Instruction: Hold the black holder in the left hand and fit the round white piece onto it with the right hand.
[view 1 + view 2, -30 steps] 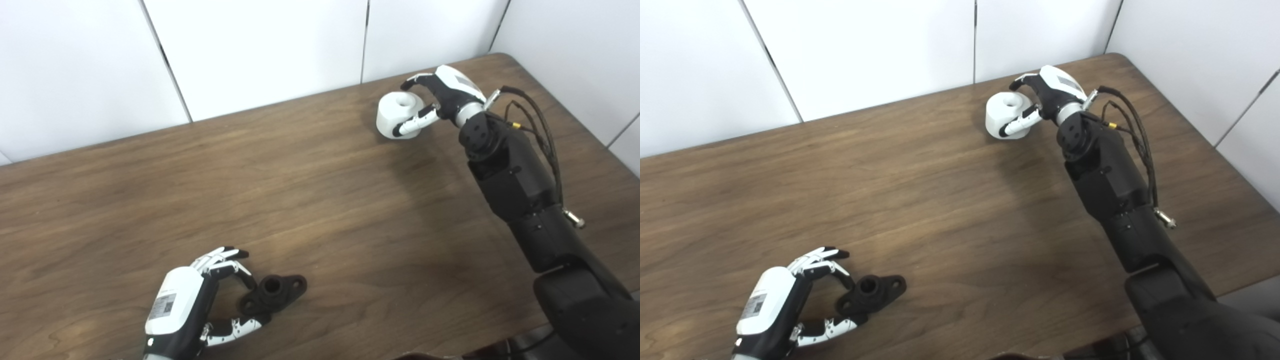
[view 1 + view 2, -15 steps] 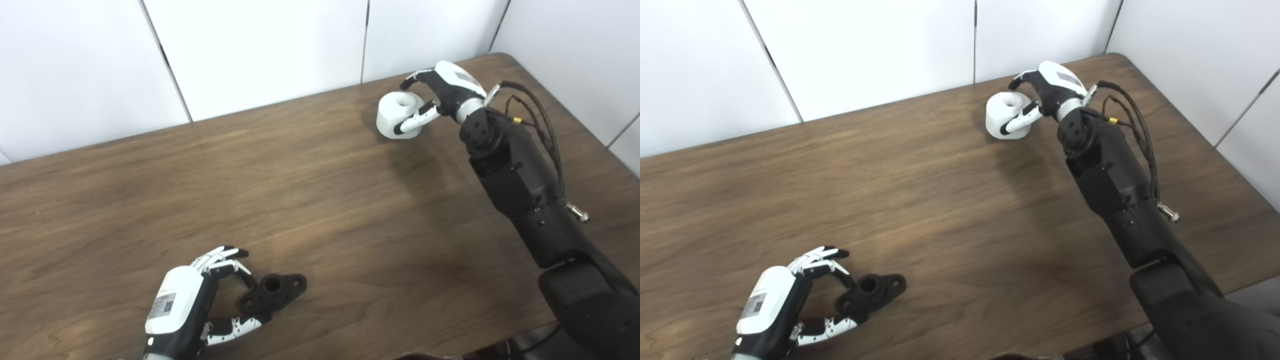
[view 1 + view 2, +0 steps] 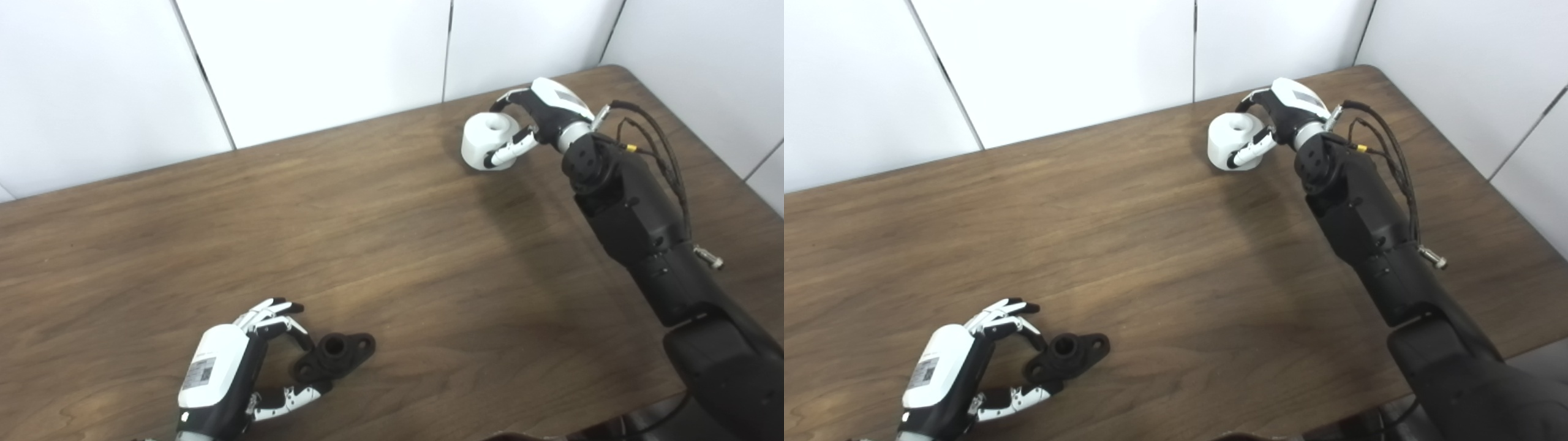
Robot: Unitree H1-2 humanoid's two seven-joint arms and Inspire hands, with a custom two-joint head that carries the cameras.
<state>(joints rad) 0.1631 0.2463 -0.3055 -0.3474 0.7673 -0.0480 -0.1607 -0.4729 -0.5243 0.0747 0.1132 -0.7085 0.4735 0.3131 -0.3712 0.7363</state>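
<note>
Two grasps forming: your right hand (image 3: 539, 119) cups the round white piece (image 3: 487, 139) at one o'clock; your left hand (image 3: 245, 367) brackets, fingers apart, the black holder (image 3: 334, 355) at seven.

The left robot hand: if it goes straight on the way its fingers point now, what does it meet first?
The black holder. The left robot hand points toward it with fingers curled around its near end, probably already touching; contact depth is unclear.

Label on back of left hand (image 3: 205, 372): print too small, unreadable.
</note>
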